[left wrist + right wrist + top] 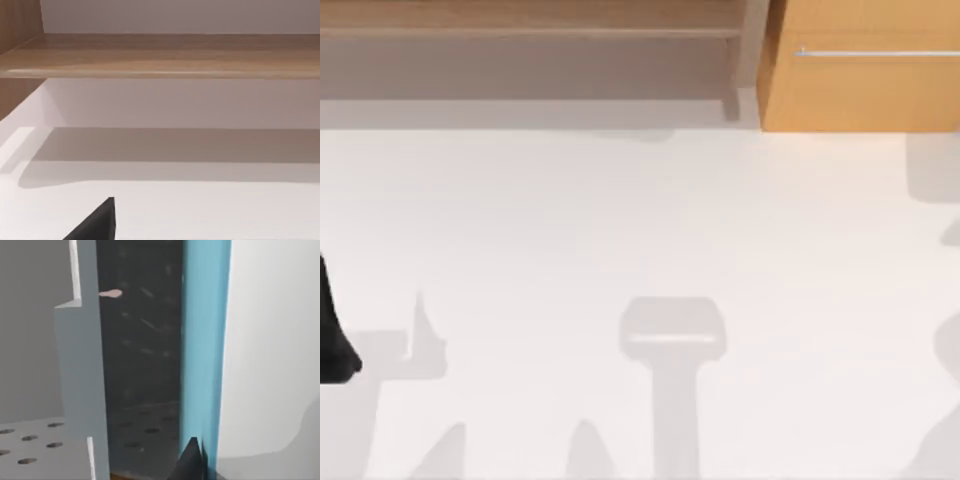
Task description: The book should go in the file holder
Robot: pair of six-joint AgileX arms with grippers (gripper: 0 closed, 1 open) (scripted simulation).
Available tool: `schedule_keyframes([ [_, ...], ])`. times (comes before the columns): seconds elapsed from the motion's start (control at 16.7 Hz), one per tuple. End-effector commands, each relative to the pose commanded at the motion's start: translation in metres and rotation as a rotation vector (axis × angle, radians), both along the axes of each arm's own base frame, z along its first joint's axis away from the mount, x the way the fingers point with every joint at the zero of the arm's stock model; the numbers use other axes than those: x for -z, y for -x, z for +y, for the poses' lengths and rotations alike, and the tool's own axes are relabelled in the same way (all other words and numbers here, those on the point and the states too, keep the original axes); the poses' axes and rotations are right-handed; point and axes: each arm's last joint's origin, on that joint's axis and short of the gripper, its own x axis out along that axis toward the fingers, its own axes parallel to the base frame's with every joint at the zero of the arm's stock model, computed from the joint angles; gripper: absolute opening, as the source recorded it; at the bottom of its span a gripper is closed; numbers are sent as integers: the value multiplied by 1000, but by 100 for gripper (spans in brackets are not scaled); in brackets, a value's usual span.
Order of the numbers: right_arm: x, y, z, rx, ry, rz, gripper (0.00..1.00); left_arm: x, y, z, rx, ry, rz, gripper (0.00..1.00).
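Right gripper [192,460] against book [205,340] — upright.

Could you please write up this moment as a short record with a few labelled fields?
Left arm: parked at the table's left edge, a dark part showing
Right wrist view: book upright against a gray divider of the file holder
Holder floor: perforated with holes
Right gripper: a dark fingertip at the book's blue edge
Background: wooden shelf and cabinet

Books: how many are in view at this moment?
1. The light blue book stands upright in the right wrist view, beside the grey file holder divider, with the right end effector at its lower edge. Others may be hidden.
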Motion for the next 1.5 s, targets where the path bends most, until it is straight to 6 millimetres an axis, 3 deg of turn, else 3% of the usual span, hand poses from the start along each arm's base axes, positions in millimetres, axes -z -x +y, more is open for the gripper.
schedule_keyframes([
  [0.48,5,-4,0,-2,-9,2,0,0,0,0,0,0,0,100],
  [0.96,9,-32,-2,1,-6,-1,0,0,0,0,0,0,0,100],
  [1.14,9,-33,-2,1,-6,0,0,0,0,0,0,0,0,100],
  [1.5,9,-33,-2,1,-6,0,45,0,0,0,0,0,0,100],
])
